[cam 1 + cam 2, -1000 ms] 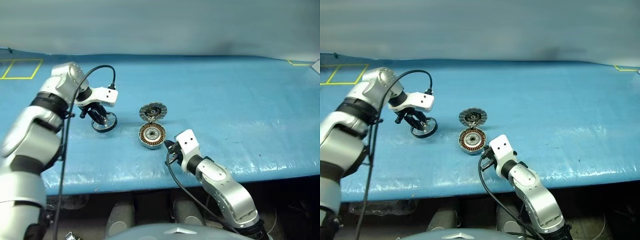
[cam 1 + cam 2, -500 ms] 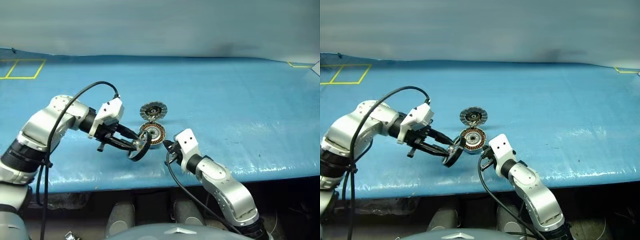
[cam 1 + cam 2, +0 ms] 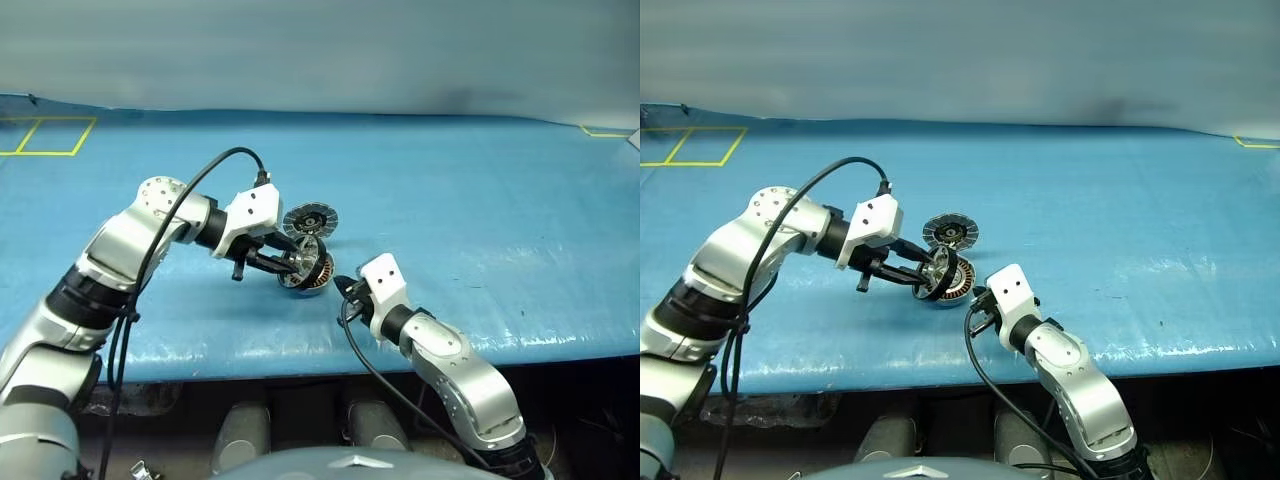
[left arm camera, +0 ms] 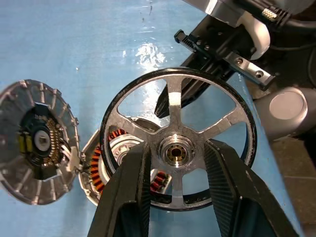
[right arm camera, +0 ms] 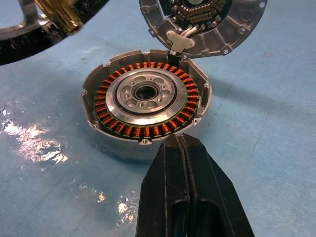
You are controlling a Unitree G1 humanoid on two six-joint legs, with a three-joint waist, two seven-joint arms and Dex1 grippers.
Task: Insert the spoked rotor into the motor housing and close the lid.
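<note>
My left claw is clamped on the rotor, fingers partly apart on either side of the hub. The rotor is held tilted just above the housing, not seated. My right claw has its fingers together, tips just beside the housing's near wall, holding nothing. The housing sits on the blue tabletop and contains copper windings around a silver centre. The lid stands open on its hinge behind it.
</note>
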